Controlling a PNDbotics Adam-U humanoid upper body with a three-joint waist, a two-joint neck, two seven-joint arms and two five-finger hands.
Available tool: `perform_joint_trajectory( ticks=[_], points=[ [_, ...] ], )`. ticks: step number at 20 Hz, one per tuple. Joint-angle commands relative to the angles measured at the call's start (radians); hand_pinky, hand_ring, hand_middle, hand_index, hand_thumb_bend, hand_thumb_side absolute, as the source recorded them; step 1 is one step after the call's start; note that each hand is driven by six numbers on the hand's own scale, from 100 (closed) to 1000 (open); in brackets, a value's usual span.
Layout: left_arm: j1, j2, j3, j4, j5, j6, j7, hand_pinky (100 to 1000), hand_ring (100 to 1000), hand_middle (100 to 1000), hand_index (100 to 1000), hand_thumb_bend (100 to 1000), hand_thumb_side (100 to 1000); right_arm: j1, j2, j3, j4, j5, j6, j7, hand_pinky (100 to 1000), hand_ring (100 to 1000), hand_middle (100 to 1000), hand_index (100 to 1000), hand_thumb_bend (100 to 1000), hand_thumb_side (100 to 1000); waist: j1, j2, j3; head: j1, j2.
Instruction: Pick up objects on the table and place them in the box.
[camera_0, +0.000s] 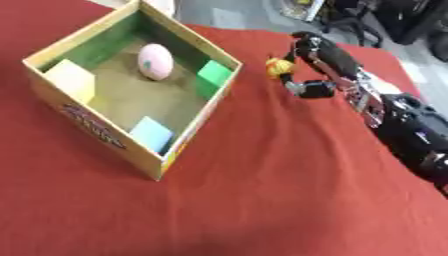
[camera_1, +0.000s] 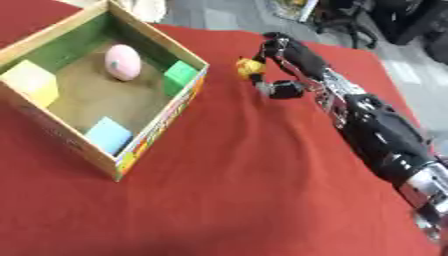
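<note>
Worktop (camera_0: 262, 200), red cloth, lightly wrinkled: the largest open stretch lies in front of and to the right of the box, so you have free room to swing across it.

Box (camera_0: 188, 127), open top, sits at your left with one corner towards you. Its near-right wall stands between your right hand and the interior, so judge that you must lift over that rim, not slide in.

Right arm reaches in from the right edge, extended towards the far side of the worktop, near where the cloth ends.

Already in the box: pink egg (camera_0: 155, 61) by the far wall, yellow block (camera_0: 72, 79) at the left corner, green block (camera_0: 213, 73) against the right wall, light blue block (camera_0: 151, 132) at the near corner. Middle of the floor is bare.

Right hand (camera_1: 282, 55): fingers curled round a small yellow object (camera_1: 249, 66) with some red on it, held just beside the box's right corner, outside it. Whether it is clear of the cloth you cannot tell.

Left hand: not visible.

Judgement: four items done, this one left to carry in. No other loose object shows on the cloth.
</note>
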Motion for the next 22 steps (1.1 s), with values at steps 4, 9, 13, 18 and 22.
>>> perform_joint_trajectory(
  ticks=[4, 9, 13, 18, 22],
  points=[
    [0.000, 0.020, 0.015, -0.015, 0.012, 0.003, 0.003, 835, 820, 789, 789, 100, 591, -0.036, -0.080, -0.026, -0.123, -0.284, -0.080, 0.151, 882, 100, 435, 587, 100, 328, 0.015, -0.055, -0.007, -0.001, 0.012],
    [0.004, 0.020, 0.017, -0.015, 0.020, 0.007, 0.002, 835, 820, 789, 789, 100, 590, -0.082, -0.091, -0.023, -0.200, -0.533, -0.080, 0.394, 886, 100, 437, 587, 100, 347, 0.020, -0.065, -0.012, 0.002, 0.019],
    [0.003, 0.017, 0.014, -0.015, 0.029, 0.013, 0.000, 834, 820, 788, 789, 100, 588, -0.154, -0.087, -0.001, -0.231, -0.739, -0.080, 0.609, 895, 100, 437, 585, 100, 373, 0.024, -0.073, -0.015, -0.003, 0.026],
    [-0.009, 0.013, 0.014, -0.015, 0.048, 0.016, -0.005, 832, 819, 786, 789, 100, 585, -0.246, -0.066, 0.031, -0.229, -0.970, -0.080, 0.885, 893, 100, 437, 585, 100, 374, 0.024, -0.081, -0.005, -0.018, 0.032],
    [-0.028, 0.009, 0.015, -0.015, 0.075, 0.019, -0.007, 832, 818, 784, 789, 100, 582, -0.311, -0.041, 0.057, -0.183, -1.097, -0.080, 1.064, 906, 100, 436, 584, 100, 355, 0.021, -0.089, 0.005, -0.037, 0.034]
  ],
)
